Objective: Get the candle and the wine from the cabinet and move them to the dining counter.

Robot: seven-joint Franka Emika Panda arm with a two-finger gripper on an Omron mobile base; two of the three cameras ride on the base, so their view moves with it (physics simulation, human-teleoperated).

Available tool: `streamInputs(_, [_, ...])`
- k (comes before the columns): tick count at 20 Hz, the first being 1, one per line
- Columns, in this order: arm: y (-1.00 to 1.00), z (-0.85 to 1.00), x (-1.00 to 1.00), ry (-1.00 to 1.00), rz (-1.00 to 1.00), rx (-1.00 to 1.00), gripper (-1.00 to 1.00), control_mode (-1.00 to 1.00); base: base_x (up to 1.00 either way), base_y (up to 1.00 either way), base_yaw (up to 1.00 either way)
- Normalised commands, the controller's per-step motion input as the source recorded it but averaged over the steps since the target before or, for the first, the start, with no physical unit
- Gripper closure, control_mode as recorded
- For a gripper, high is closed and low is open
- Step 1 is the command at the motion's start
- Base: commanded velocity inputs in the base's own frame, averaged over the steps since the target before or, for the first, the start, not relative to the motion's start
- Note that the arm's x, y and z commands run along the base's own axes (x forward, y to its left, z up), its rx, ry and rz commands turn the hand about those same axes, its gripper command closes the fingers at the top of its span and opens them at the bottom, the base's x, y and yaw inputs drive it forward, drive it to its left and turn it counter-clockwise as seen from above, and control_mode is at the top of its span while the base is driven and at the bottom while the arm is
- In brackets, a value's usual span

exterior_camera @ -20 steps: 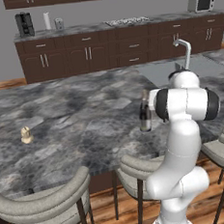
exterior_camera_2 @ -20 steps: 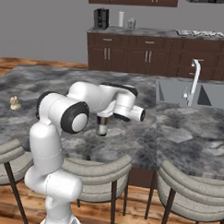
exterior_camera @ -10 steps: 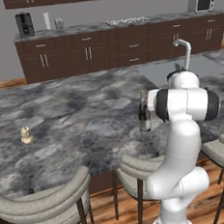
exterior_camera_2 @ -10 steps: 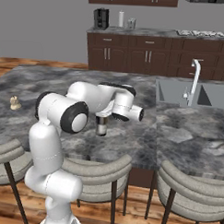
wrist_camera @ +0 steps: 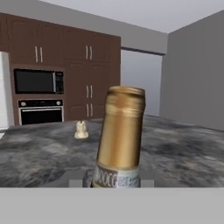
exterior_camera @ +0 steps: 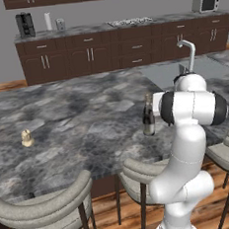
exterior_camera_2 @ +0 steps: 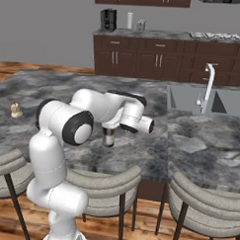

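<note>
- Grey-black marbled stone of the dining counter [exterior_camera: 77,115] spreads across both base views, with cushioned stools [exterior_camera: 46,212] tucked along its near edge. Any knock near that edge could send something off onto the wooden floor.
- White arm: it rises from the base, bends at a dark elbow and reaches forward over the near part of the counter. The forearm lies roughly level and the hand is turned sideways, so the hand view looks across the stone.
- Tall wine [exterior_camera: 148,116] stands upright on the counter just ahead of the arm, its base on the stone in the right base view [exterior_camera_2: 109,138]. Being narrow and top-heavy, it would likely topple if the hand pulls away sideways or lets go unevenly.
- Gripper [exterior_camera_2: 110,127]: it sits around the bottle below the gold foil neck [wrist_camera: 121,131]. The fingers look part-way apart, about the width of the bottle, so I judge them to be clamped on it. The contact itself is hidden, so a dragging finger is the main risk.
- Small cream candle [exterior_camera: 26,138] rests well apart, at the counter's far left [exterior_camera_2: 15,110], already delivered and safe from this arm.
</note>
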Motion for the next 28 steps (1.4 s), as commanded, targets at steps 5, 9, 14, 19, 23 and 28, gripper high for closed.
streamInputs(5, [0.0, -0.07, -0.17, -0.09, 0.0, 0.0, 1.0, -1.0, 0.0, 0.0, 0.0])
streamInputs(9, [0.0, -0.03, -0.05, -0.01, 0.0, 0.0, 1.0, -1.0, 0.0, 0.0, 0.0])
streamInputs(14, [0.0, 0.0, 0.0, 0.0, 0.0, 0.0, -1.0, -1.0, 0.0, 0.0, 0.0])
streamInputs(19, [0.0, 0.0, 0.0, 0.0, 0.0, 0.0, -1.0, -1.0, 0.0, 0.0, 0.0])
streamInputs(23, [0.0, 0.0, 0.0, 0.0, 0.0, 0.0, -1.0, -1.0, 0.0, 0.0, 0.0])
streamInputs(28, [0.0, 0.0, 0.0, 0.0, 0.0, 0.0, -1.0, -1.0, 0.0, 0.0, 0.0])
